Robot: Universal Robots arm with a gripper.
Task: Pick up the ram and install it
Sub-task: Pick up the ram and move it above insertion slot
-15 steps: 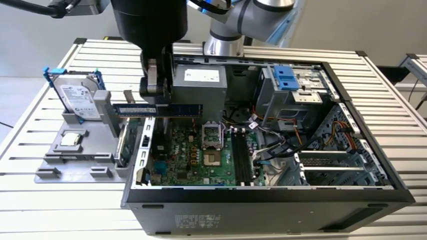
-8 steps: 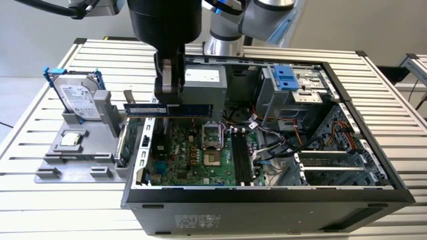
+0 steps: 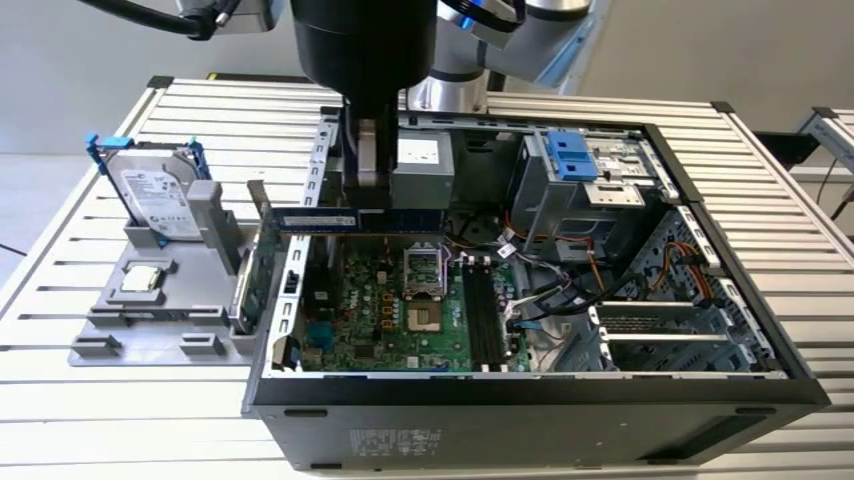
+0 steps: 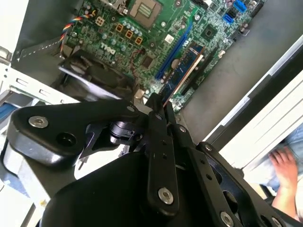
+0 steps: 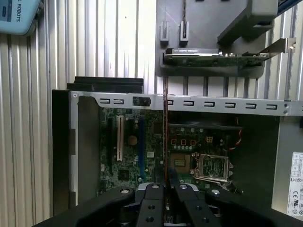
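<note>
The ram (image 3: 350, 220) is a long, thin, dark board hanging level above the open computer case (image 3: 534, 395), over the motherboard's (image 3: 387, 315) far left part in the exterior view. My gripper (image 3: 364, 203) is shut on its upper edge near the middle. In the second wrist view the ram (image 4: 185, 70) reaches out from between the fingertips of the gripper (image 4: 159, 107) over the green board. The first wrist view sees the ram (image 5: 165, 132) edge-on as a thin line running out from the gripper (image 5: 166, 182). The black memory slots (image 3: 483, 320) lie lower, to the exterior view's right.
A grey fixture (image 3: 160, 305) on the exterior view's left carries a silver hard drive (image 3: 154, 190) in a blue frame, a small chip (image 3: 144, 280) and a green expansion card (image 5: 213, 57). Cables and a drive cage (image 3: 587, 170) crowd the case's right side. A person's hand (image 4: 284, 163) shows beyond the case.
</note>
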